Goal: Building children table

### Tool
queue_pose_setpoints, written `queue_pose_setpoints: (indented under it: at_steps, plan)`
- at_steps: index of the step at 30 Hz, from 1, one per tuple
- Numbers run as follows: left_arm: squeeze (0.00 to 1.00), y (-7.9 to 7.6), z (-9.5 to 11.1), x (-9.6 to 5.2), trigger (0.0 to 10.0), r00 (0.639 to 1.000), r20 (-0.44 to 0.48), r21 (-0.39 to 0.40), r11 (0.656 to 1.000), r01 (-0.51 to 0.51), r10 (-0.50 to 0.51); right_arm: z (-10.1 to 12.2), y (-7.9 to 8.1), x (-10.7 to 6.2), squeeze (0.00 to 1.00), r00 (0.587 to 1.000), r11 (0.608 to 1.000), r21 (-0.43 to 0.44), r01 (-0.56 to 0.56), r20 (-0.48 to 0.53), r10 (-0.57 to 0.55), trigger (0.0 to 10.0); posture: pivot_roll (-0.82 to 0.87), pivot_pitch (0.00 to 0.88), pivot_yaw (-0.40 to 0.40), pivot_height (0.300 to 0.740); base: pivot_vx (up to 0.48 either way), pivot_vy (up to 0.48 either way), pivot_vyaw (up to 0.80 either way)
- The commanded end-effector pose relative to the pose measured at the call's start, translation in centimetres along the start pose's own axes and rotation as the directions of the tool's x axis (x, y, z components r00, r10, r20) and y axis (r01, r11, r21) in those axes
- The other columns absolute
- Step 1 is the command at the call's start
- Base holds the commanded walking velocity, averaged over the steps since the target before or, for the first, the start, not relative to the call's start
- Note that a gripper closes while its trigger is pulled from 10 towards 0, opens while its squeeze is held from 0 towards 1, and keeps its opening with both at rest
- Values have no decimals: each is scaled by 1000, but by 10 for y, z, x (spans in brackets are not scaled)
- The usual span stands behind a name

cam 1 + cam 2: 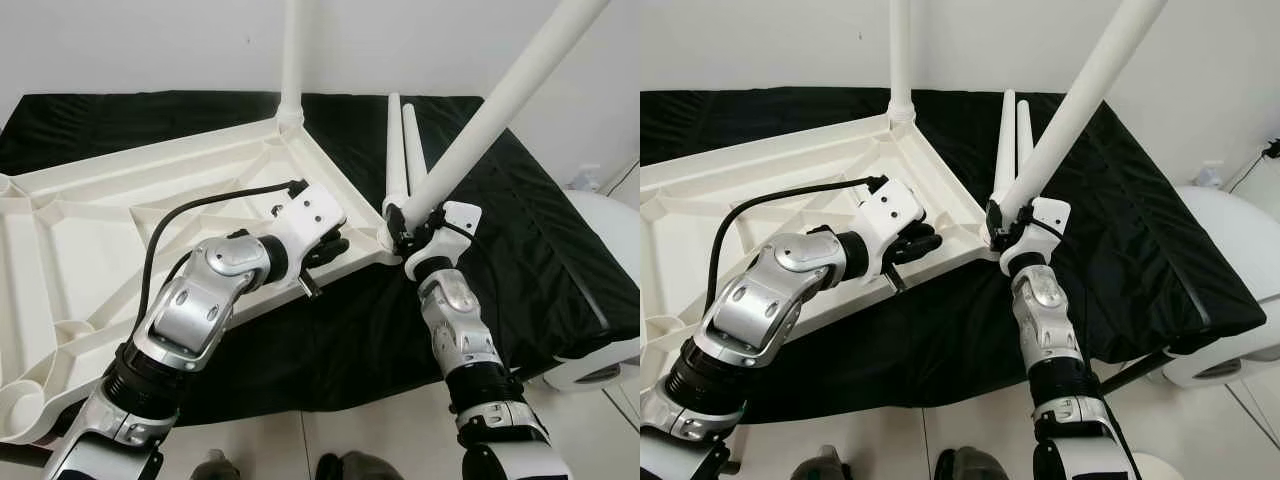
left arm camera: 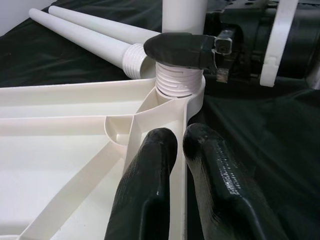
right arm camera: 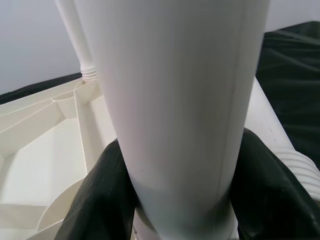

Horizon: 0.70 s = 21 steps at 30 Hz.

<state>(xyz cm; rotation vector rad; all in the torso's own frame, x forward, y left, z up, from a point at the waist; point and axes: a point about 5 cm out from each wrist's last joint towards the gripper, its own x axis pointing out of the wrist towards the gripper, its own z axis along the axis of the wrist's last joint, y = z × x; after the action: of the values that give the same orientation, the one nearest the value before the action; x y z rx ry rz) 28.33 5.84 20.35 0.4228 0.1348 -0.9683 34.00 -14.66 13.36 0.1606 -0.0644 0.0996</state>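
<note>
- Since the white tabletop [image 1: 150, 230] lies upside down on the black cloth [image 1: 520, 220], ribs upward, the build looks roughly half done: one leg [image 1: 292, 50] already stands upright in the far corner socket at about twelve o'clock of the head views.
- While a second leg [image 1: 500, 105] leans up toward one o'clock, its threaded end sits in the near corner socket [image 2: 179, 90], at about three o'clock of the tabletop; the left wrist view shows several threads above the rim, so it is judged not fully screwed home and not yet straight.
- Two spare legs [image 1: 404, 150] lie side by side on the cloth just beyond that corner, pointing toward twelve o'clock; they are left to fit, and the remaining sockets along the nine o'clock side stand unfilled.
- The right arm reaches straight up from five o'clock, forearm near vertical, and the right gripper [image 3: 175, 200] has its fingers [image 3: 100, 200] clamped on either side of the leaning leg right above the socket.
- The left arm comes in from seven o'clock, elbow bent and wrist turned toward three o'clock; the left gripper [image 2: 172, 160] hovers empty over the tabletop's rim wall with its fingertips [image 2: 150, 165] nearly closed, just short of the corner.
</note>
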Motion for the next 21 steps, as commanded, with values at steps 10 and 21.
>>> queue_pose_setpoints:
  at_steps: [10,21]
  plan:
    - [0,0,3,2,10000,999,8,12,999,-34,34,-8,-16,0,0,991,1000,-2,-12,-134,12,10000,33,58,-63,740,0,0,0]
    - [0,0,3,2,10000,999,11,9,999,-37,37,-12,-19,-3,0,975,999,21,-42,-215,45,10000,29,56,-64,740,0,0,0]
